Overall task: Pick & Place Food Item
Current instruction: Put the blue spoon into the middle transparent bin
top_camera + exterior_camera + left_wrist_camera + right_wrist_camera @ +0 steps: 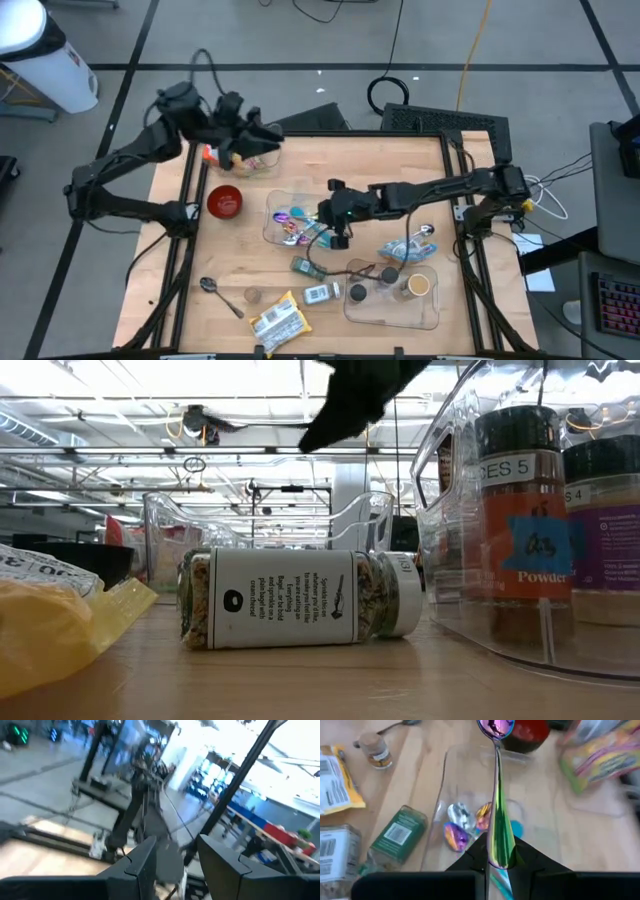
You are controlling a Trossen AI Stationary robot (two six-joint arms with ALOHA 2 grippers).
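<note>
A colourful food packet [252,160] lies in a clear tub at the table's far left, well below my left gripper [250,143], which points level and is part open and empty. The packet shows blurred in the right wrist view [600,755]. My right gripper [336,222] hovers over the middle of the table, shut on an iridescent spoon [497,795]. It is above a clear tray [275,200] holding more iridescent cutlery [462,825]. The left wrist view shows my left gripper [175,850] with its fingers apart and only a grey blur between them. My left gripper holds nothing, with the packet lying in the tub below the level fingers. My right gripper pinches the spoon's handle near its end [500,845] between its two fingers, which lie along it. The spoon sticks out ahead of the fingers, its bowl [496,727] farthest away, lifted clear above the tray.
A red bowl [224,201] stands left of the tray. Near the front lie a metal spoon [220,297], a yellow packet [280,320], a lying spice jar [300,600] and a green bottle [395,840]. A clear bin [395,300] with spice jars stands front right.
</note>
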